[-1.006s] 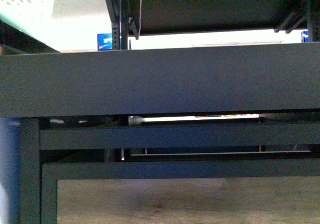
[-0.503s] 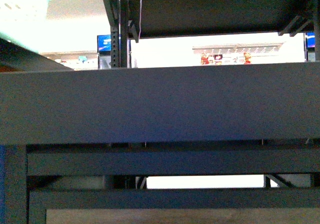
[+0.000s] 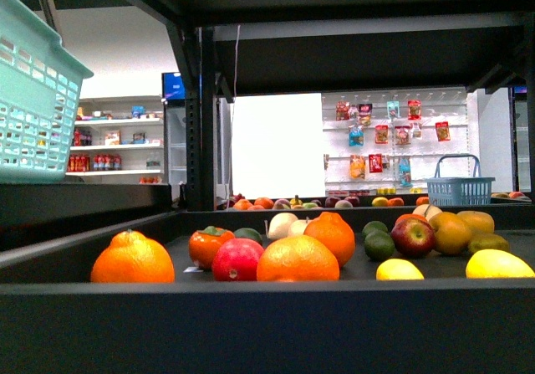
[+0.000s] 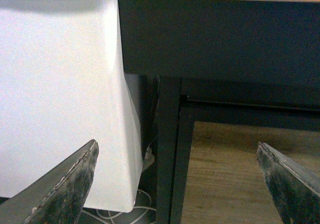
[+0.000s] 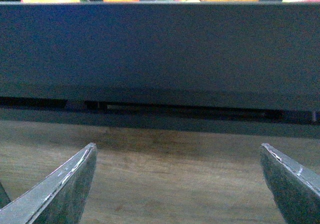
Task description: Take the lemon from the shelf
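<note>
Two bright yellow oval lemons lie at the front right of the deck in the front view, a smaller one (image 3: 399,269) and a larger one (image 3: 499,263). The black shelf (image 3: 267,324) fills the lower part of that view with its front lip. Neither gripper shows in the front view. My left gripper (image 4: 175,184) is open and empty, below the shelf's corner (image 4: 220,38) and above the wooden floor. My right gripper (image 5: 177,184) is open and empty, below the shelf's front lip (image 5: 160,53). Only fruit tops show over the lip in the wrist views.
Oranges (image 3: 132,258) (image 3: 298,259), a red apple (image 3: 237,259), limes (image 3: 379,244) and more fruit share the deck. A teal basket (image 3: 33,115) stands at upper left and a blue basket (image 3: 458,190) stands behind. A white panel (image 4: 60,83) stands beside the shelf's leg.
The front view has risen: it first showed the shelf's front lip and the floor beneath, and now looks over the lip onto the deck with the fruit.
</note>
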{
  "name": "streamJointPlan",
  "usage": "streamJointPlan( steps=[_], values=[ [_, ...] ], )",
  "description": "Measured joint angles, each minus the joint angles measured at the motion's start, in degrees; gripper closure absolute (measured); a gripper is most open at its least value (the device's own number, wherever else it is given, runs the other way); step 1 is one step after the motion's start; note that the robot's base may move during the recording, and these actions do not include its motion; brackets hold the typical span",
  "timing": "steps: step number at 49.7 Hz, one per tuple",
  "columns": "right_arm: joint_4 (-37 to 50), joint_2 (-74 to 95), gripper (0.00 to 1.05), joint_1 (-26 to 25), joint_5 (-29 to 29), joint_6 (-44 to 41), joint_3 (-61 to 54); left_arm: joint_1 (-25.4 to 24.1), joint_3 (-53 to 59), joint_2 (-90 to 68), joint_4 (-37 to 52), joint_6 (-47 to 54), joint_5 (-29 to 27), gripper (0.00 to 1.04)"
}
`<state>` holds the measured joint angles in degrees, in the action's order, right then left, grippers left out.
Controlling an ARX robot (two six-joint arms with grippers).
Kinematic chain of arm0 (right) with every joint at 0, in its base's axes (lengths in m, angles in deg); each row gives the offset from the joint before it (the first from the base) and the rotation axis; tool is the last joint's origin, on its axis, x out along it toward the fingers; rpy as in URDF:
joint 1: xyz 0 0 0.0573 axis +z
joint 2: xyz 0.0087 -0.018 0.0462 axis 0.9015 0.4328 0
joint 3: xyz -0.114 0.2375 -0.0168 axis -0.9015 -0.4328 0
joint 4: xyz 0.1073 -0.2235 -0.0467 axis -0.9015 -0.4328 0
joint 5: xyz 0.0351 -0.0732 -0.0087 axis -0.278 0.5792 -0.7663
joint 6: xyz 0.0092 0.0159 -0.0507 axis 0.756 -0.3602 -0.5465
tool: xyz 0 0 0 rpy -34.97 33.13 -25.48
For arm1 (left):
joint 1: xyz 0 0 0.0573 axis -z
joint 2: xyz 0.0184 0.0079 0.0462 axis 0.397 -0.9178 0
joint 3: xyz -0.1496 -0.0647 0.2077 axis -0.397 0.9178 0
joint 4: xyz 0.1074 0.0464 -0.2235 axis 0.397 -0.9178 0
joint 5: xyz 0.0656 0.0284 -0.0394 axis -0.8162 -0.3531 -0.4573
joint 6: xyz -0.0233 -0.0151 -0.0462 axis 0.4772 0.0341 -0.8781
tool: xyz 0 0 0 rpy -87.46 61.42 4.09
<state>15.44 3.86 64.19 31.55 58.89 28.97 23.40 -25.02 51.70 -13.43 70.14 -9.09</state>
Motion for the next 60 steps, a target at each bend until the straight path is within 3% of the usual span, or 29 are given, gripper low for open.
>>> streamJointPlan(
  steps=[60],
  values=[
    [0.0, 0.0, 0.08, 0.0, 0.02, 0.0, 0.0, 0.0, 0.0, 0.0, 0.0, 0.02, 0.0, 0.08]
  ],
)
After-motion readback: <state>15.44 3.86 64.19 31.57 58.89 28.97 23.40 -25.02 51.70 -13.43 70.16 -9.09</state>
